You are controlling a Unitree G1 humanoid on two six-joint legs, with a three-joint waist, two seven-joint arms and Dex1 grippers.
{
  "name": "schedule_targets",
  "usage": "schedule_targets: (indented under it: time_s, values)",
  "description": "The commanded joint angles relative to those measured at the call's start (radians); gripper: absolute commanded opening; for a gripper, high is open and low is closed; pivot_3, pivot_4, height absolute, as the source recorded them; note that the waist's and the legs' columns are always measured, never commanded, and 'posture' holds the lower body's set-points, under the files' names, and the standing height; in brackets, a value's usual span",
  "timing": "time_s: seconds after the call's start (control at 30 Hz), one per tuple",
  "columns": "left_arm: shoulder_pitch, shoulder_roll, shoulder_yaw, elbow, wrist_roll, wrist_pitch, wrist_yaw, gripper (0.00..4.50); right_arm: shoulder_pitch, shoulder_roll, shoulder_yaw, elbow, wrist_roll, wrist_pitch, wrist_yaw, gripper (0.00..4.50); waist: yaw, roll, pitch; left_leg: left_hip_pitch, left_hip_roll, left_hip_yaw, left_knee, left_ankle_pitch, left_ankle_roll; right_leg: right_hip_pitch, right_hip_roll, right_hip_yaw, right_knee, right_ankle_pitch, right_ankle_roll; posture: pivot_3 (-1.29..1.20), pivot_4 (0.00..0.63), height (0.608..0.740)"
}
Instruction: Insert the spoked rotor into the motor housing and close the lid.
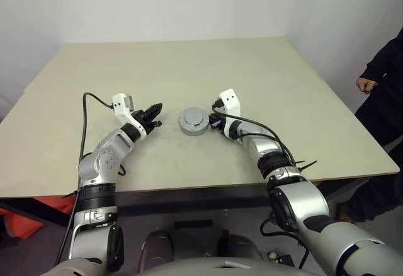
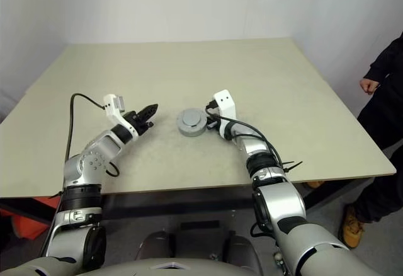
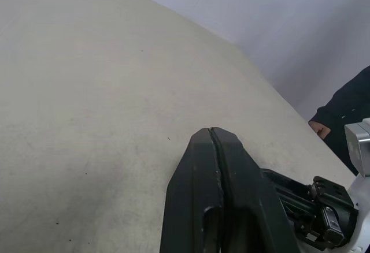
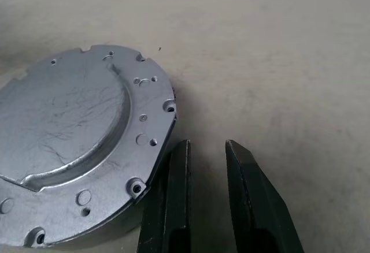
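1. The left gripper (image 1: 153, 116) hangs low over the table (image 1: 189, 62), at about nine o'clock from the lid (image 1: 193, 121) and a little apart from it. Its two black fingers (image 3: 215, 166) are pressed flat together on nothing. I take it to be parked, clear of the work yet near enough to steady the stack if needed.

2. The lid, a grey disc with a notched edge and a raised centre, lies flat in the middle of the table. It seems to sit on top of something, presumably the housing; rotor and housing are hidden if so. Seated like that, the closing step looks done or nearly done.

3. The right gripper (image 4: 205, 172) sits at about three o'clock from the lid. Its fingers stand a little apart with nothing between them, one finger just beside the lid's rim. I read it as either having just let go or nudging the lid square.

4. At the table's far right edge stands a person (image 1: 385, 93) in dark clothes, well apart from the arms.
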Motion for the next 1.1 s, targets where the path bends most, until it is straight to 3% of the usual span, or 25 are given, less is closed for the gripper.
schedule_targets:
  time_s: [0.03, 0.3, 0.5, 0.63, 0.83, 1.1]
  values:
    - [-0.024, 0.008, -0.005, -0.035, -0.015, -0.02, -0.017, 0.0, -0.034, -0.017, -0.004, -0.051, -0.008, -0.036, -0.037, 1.01, 0.002, 0.0, 0.0, 0.0, 0.0, 0.0, 0.0, 0.0, 0.0, 0.0, 0.0, 0.0, 0.0, 0.0, 0.0, 0.0, 0.0, 0.74]
    - [-0.032, 0.01, -0.03, -0.028, -0.01, -0.023, -0.046, 0.0, -0.092, -0.078, -0.039, -0.034, -0.02, -0.07, -0.168, 1.01, 0.007, 0.0, 0.0, 0.0, 0.0, 0.0, 0.0, 0.0, -0.001, 0.001, 0.0, 0.0, 0.0, 0.0, 0.0, 0.0, 0.0, 0.74]
    - [-0.08, 0.017, -0.127, 0.029, 0.046, -0.014, -0.092, 0.0, -0.09, -0.083, -0.053, -0.104, 0.013, -0.018, -0.13, 1.01, 0.009, 0.0, 0.0, -0.001, 0.0, 0.0, 0.0, 0.0, 0.0, 0.0, 0.0, 0.0, 0.0, 0.0, 0.0, 0.0, 0.0, 0.74]
    - [-0.161, -0.02, -0.188, 0.201, 0.094, -0.029, -0.123, 0.0, -0.072, -0.078, -0.046, -0.15, 0.01, -0.004, -0.124, 1.01, 0.013, 0.0, 0.0, 0.0, -0.001, 0.0, 0.001, 0.0, -0.001, 0.001, 0.0, 0.0, 0.0, 0.0, 0.0, 0.0, 0.0, 0.74]
    - [-0.241, -0.045, -0.205, 0.382, 0.151, -0.057, -0.124, 0.0, -0.038, -0.09, -0.06, -0.247, 0.025, 0.048, -0.118, 1.01, 0.023, 0.0, 0.0, 0.0, -0.001, 0.0, 0.0, 0.0, -0.001, 0.0, 0.0, 0.0, 0.0, 0.0, 0.0, 0.0, 0.0, 0.74]
    - [-0.235, -0.06, -0.213, 0.417, 0.191, -0.07, -0.126, 0.0, -0.002, -0.094, -0.129, -0.398, 0.15, 0.27, -0.095, 1.01, 0.028, 0.0, 0.0, 0.005, -0.001, 0.0, 0.0, 0.0, 0.0, 0.006, 0.0, 0.0, -0.001, 0.0, 0.0, 0.0, 0.0, 0.74]
